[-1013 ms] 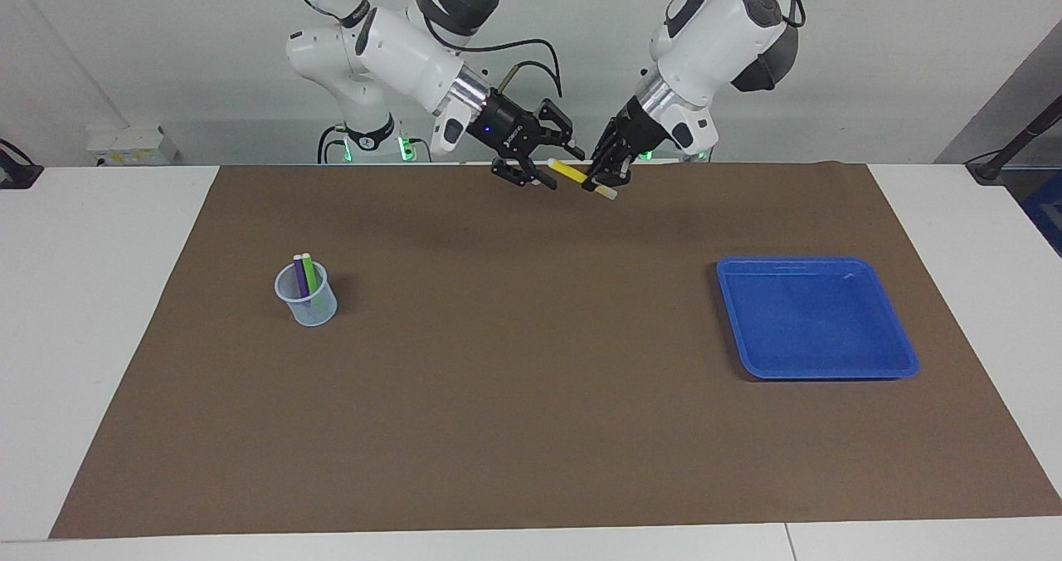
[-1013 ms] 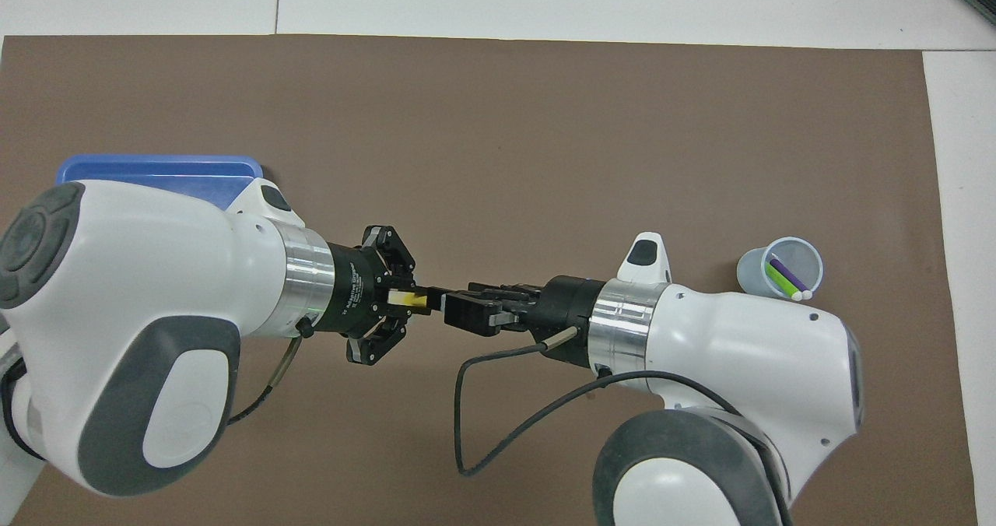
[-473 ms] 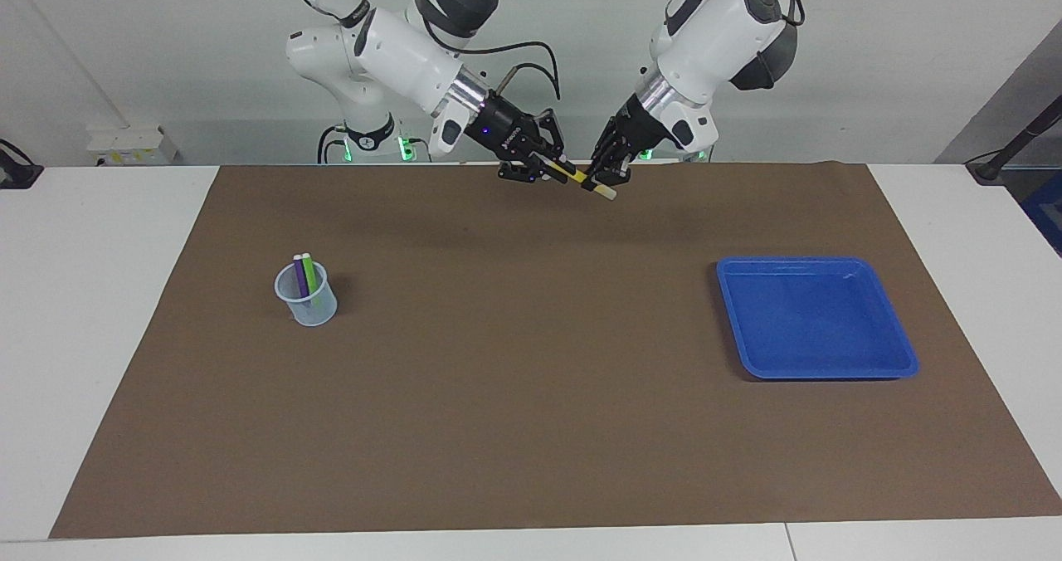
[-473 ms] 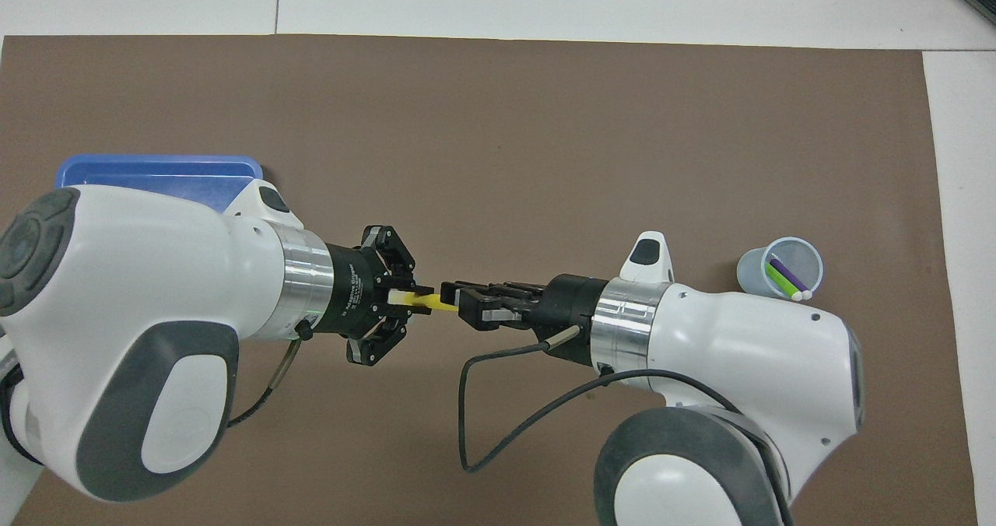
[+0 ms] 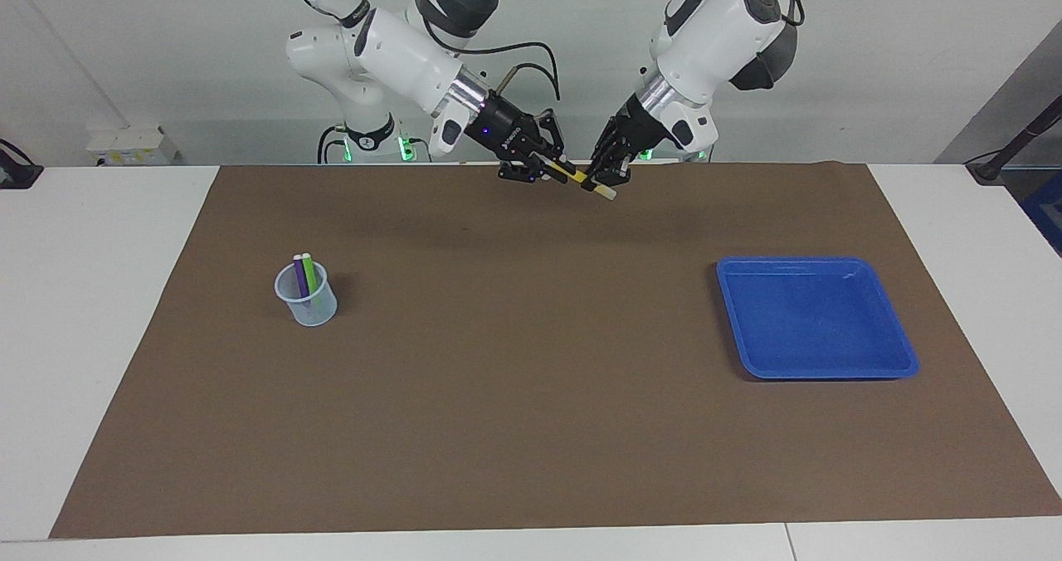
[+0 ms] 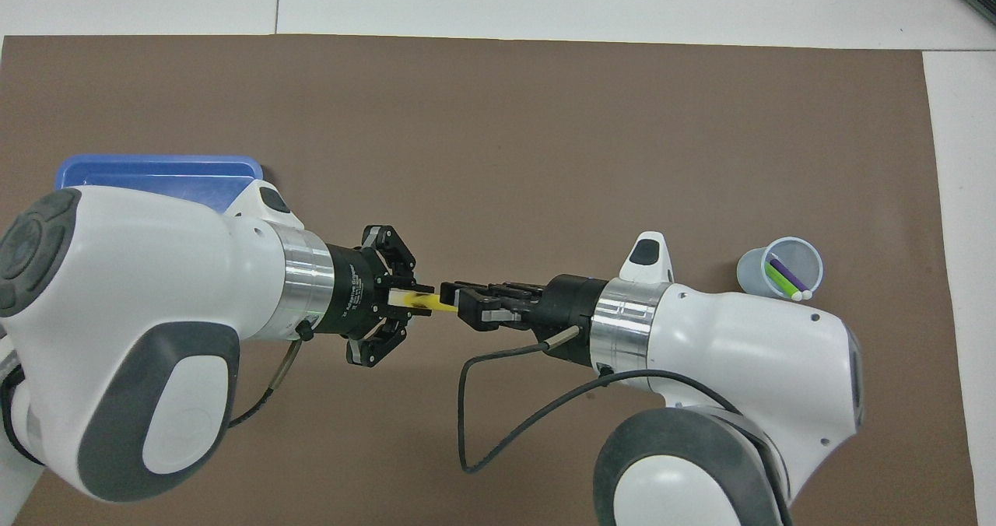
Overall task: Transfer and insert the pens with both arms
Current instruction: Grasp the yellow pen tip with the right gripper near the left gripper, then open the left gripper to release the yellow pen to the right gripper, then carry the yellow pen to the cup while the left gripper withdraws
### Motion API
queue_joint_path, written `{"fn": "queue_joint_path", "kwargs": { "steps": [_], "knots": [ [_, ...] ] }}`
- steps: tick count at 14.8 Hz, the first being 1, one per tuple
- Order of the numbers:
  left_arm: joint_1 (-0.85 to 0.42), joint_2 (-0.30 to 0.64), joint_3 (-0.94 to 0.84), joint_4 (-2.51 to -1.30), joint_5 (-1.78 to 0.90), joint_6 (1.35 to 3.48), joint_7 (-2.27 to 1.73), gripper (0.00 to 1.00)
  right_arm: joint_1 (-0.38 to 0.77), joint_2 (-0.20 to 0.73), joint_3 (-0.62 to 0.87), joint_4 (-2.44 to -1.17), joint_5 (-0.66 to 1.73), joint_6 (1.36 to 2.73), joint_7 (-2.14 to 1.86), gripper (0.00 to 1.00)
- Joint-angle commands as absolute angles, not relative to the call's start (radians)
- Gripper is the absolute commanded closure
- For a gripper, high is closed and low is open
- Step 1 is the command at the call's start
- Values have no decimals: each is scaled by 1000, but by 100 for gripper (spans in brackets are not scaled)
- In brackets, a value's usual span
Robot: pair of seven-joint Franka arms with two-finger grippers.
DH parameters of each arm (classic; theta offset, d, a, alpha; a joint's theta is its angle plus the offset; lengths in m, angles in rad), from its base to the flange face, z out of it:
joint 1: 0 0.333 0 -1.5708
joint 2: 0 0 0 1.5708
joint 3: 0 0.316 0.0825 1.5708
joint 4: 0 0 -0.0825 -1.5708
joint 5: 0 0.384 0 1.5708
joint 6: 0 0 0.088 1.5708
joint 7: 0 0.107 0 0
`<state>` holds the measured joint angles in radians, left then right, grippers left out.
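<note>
One camera faces the robots from high across the table; another looks steeply down above them; both share the brown mat.

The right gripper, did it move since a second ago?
Only its fingers. The right gripper stayed in place and shut on the yellow pen.

The cup stands on the mat toward the right arm's end of the table, two pens upright in it. The tray lies well apart toward the left arm's end. Between them, over the mat's edge nearest the robots, a third pen hangs between the left gripper and the right gripper.
</note>
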<state>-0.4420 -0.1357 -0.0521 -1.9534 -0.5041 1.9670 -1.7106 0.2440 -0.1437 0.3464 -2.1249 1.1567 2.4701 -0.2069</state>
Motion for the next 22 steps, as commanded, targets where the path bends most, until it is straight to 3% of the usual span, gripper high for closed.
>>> {"fn": "queue_joint_path", "kwargs": {
  "steps": [1,10,22],
  "knots": [
    [-462,-164,-43,-1988,-505,1988,-1721,0,245,-147,348,-2126,1166,2462,-232,100],
    [-393,-170,-23,-1962,-355,1945,-1698,0,200,-144,345,-2126,967,2415,-229,100],
    [-49,-170,-17,-1917,-305,1798,-998,0,-77,-161,341,-2086,321,2120,-122,100]
  ]
}}
